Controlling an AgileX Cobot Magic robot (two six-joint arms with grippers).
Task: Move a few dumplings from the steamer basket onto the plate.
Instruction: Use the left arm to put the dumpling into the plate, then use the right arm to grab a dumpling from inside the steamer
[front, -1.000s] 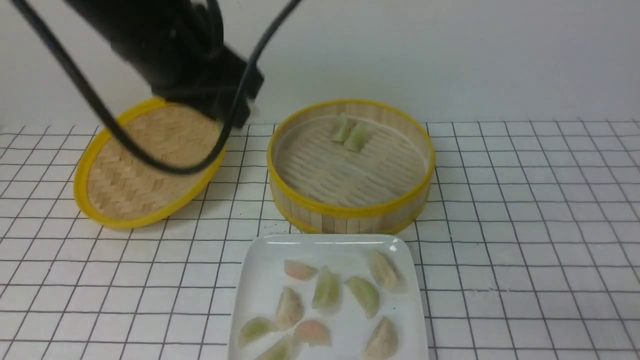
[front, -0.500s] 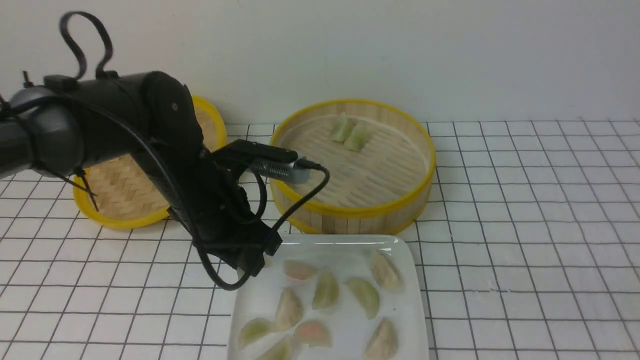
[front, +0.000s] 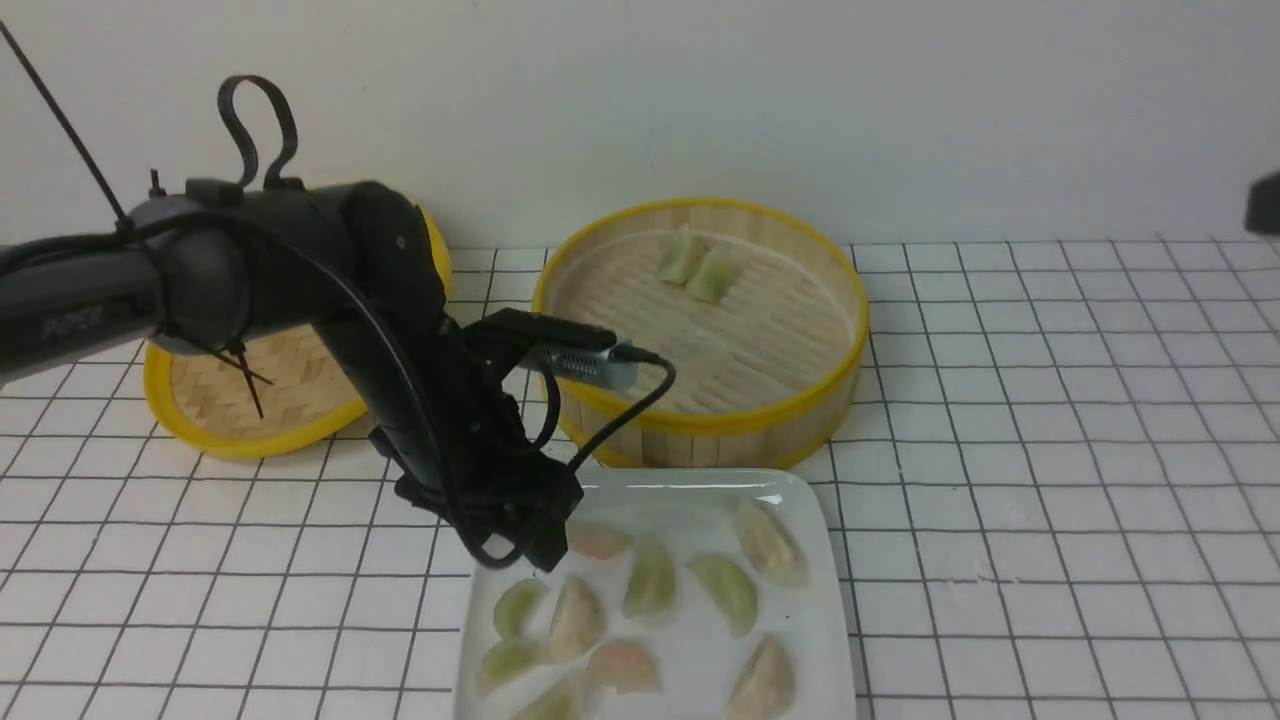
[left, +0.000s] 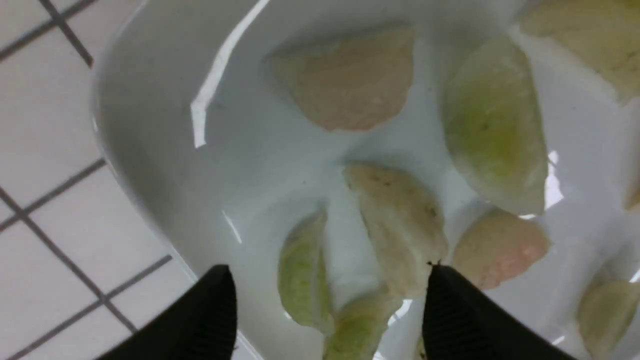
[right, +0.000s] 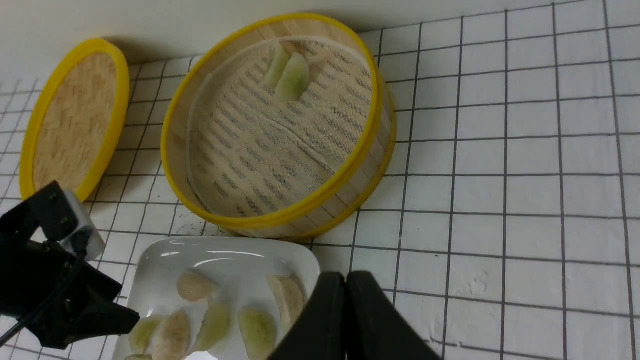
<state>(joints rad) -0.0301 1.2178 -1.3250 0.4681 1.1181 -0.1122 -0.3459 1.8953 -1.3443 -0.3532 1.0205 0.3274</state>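
Note:
The steamer basket (front: 700, 420) stands at the back middle with two green dumplings (front: 698, 266) lying against its far wall, also seen in the right wrist view as dumplings (right: 287, 75) inside the steamer basket (right: 280, 215). In front of it is the white plate (front: 680, 480), bearing several dumplings. My left gripper (front: 541, 552) hangs over the plate's back left part, open. A green dumpling (left: 302, 280) lies loose on the plate (left: 165, 165) between its fingertips (left: 217, 300); the front view shows this dumpling (front: 518, 605) too. My right gripper (right: 345, 280) is shut and empty, raised near the plate's right side.
The woven yellow-rimmed lid (front: 210, 405) leans at the back left, behind the left arm. Pinkish (front: 625, 665) and beige (front: 577, 618) dumplings share the plate with the green ones. A black cable (front: 620, 410) loops from the left wrist in front of the basket. Gridded tabletop surrounds everything.
The left arm swung down from the lid area to the plate's back left corner. Its jaws opened, and one more green dumpling now lies on the plate's left part.

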